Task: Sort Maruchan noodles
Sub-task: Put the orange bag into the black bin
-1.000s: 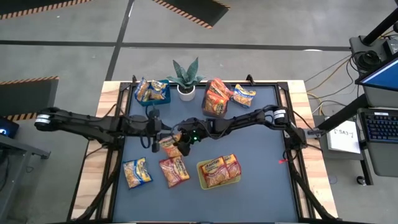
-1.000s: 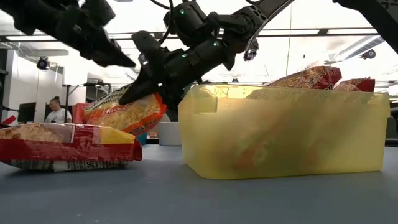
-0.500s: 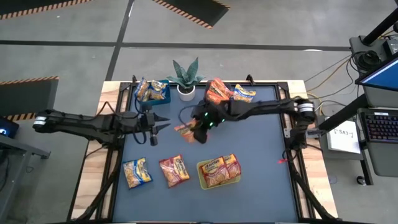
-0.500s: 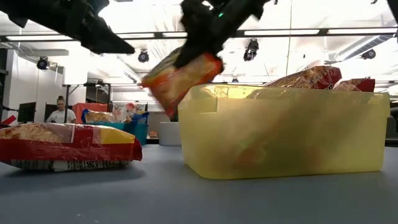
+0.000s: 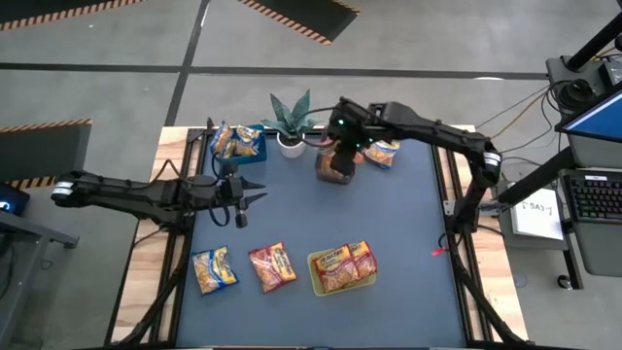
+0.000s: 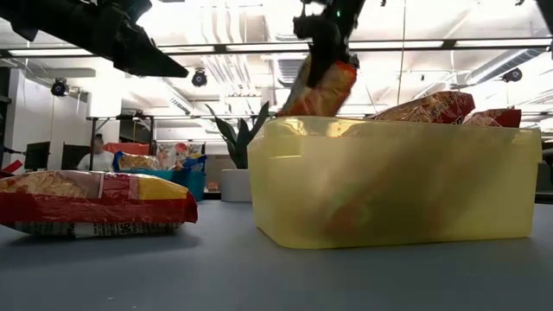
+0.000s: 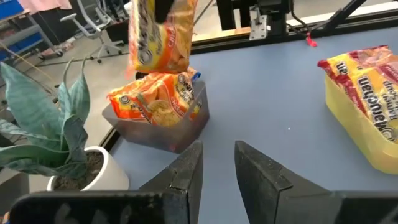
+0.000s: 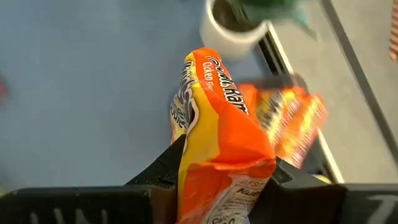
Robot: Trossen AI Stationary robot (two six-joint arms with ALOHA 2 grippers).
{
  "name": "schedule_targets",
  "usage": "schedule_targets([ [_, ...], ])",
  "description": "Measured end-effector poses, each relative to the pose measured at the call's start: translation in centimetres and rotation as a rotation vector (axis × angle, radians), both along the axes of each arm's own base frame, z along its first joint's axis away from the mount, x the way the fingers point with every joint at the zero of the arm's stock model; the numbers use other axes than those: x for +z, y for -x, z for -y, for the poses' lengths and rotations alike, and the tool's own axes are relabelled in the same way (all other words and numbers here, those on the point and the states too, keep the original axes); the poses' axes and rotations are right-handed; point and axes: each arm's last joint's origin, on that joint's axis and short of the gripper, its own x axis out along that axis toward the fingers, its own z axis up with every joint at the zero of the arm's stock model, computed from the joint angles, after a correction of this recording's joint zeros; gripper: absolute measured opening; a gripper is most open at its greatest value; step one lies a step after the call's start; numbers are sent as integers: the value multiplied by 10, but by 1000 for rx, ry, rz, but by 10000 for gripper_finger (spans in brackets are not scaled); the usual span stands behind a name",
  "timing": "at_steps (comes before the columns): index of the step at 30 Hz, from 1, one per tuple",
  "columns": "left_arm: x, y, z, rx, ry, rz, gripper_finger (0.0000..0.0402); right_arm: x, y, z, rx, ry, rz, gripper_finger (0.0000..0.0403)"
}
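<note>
My right gripper (image 5: pixel 342 129) is over the dark clear bin (image 5: pixel 335 165) near the table's far edge, shut on an orange noodle packet (image 6: pixel 318 88). That bin holds more orange packets (image 7: pixel 158 102). My left gripper (image 7: pixel 214 168) hovers open over the table's left middle, touching nothing. A blue bin (image 5: pixel 239 144) holds yellow-and-blue packets, and a yellow-green bin (image 5: pixel 342 269) holds red ones. Three packets lie flat on the table: a yellow-and-blue one (image 5: pixel 213 269), a red one (image 5: pixel 272 266) and another yellow-and-blue one (image 5: pixel 381 149). My right gripper pinches the orange packet by its upper end (image 6: pixel 333 65) between the two fingers (image 8: pixel 163 167), coming from above. The packet hangs below the fingers, slightly tilted and lifted clear, above the packets in the dark clear bin (image 8: pixel 292 121).
A potted plant (image 5: pixel 290 124) stands at the far edge between the blue bin and the dark clear bin. Open table surface lies in the middle and on the right side (image 5: pixel 408 224). A person (image 6: pixel 93 154) is in the room beyond the table.
My right gripper has carried the orange packet from the table's middle, beside my left gripper, up and toward the far edge, and now stands over the dark clear bin. The packet has swung from slanting to hanging nearly upright.
</note>
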Motion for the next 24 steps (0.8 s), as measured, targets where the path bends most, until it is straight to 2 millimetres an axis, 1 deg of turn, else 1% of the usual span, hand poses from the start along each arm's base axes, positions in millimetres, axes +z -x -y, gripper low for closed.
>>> schedule_targets([
  [2,0,0,0,10,-3,-1,75,-9,-3,8,12,-3,-69,94],
  [4,0,0,0,13,-4,-2,75,-20,-10,15,31,-8,-101,94],
  [8,0,0,0,14,-1,-1,75,-38,-24,21,108,1,-186,95],
  [12,0,0,0,18,12,2,75,-48,-37,28,115,-18,-234,96],
  [18,-2,-1,0,22,23,-5,75,-70,-55,35,127,-36,-284,99],
  [24,-3,-2,0,25,32,-8,75,-85,-64,40,122,-52,-319,126],
])
